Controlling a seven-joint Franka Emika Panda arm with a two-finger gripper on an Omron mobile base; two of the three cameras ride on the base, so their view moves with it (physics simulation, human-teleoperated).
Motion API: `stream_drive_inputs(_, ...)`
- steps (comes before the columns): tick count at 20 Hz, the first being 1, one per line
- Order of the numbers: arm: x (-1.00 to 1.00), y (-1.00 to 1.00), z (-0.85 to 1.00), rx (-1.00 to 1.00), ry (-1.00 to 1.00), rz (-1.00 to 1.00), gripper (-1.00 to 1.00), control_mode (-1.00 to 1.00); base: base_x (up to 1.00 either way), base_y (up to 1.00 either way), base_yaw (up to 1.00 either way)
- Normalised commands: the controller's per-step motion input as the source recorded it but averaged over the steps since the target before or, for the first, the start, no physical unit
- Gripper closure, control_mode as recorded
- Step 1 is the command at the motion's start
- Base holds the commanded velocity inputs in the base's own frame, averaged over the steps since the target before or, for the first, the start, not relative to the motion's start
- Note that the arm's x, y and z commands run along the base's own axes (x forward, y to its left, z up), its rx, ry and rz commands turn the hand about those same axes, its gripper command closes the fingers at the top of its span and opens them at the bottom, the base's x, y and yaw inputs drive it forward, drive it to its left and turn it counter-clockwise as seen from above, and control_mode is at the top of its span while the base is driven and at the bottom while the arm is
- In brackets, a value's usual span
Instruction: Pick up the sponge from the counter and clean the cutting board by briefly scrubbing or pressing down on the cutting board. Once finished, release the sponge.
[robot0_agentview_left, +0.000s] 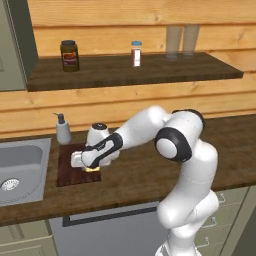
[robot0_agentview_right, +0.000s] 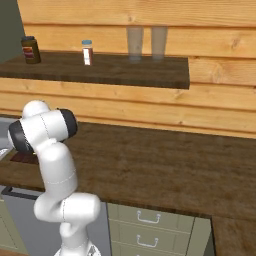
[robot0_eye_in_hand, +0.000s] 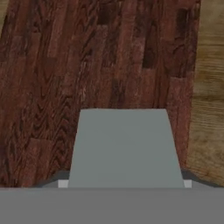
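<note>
The cutting board lies flat on the dark wooden counter, just right of the sink. My gripper is down over the board's right part, shut on the sponge. A thin yellow strip of the sponge shows under the hand. In the hand view the sponge's grey-blue top sits between the fingers. The board's reddish streaky grain spreads close beneath it, and the board's right edge meets the lighter counter. The arm hides part of the board.
A grey soap dispenser stands just behind the board's far left corner. The metal sink is to the left. The shelf above carries a jar, a small bottle and two glasses.
</note>
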Motion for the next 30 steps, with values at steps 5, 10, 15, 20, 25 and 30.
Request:
stream_drive_inputs(5, 0.00, 0.06, 0.54, 0.00, 0.07, 0.02, 1.00, -1.00, 0.00, 0.00, 0.00)
stream_drive_inputs(10, -0.01, 0.17, 0.68, -0.04, -0.26, -0.14, 1.00, -1.00, 0.00, 0.00, 0.00)
stream_drive_inputs(15, -0.17, 0.03, 0.29, 0.02, -0.25, -0.44, 1.00, -1.00, 0.00, 0.00, 0.00)
stream_drive_inputs(20, -0.20, 0.00, 0.26, 0.14, -0.13, -0.48, 1.00, -1.00, 0.00, 0.00, 0.00)
stream_drive_inputs(25, -0.26, 0.10, 0.33, 0.29, -0.09, -0.53, 1.00, -1.00, 0.00, 0.00, 0.00)
stream_drive_inputs(30, -0.01, 0.08, 0.28, 0.35, 0.12, -0.57, 1.00, -1.00, 0.00, 0.00, 0.00)
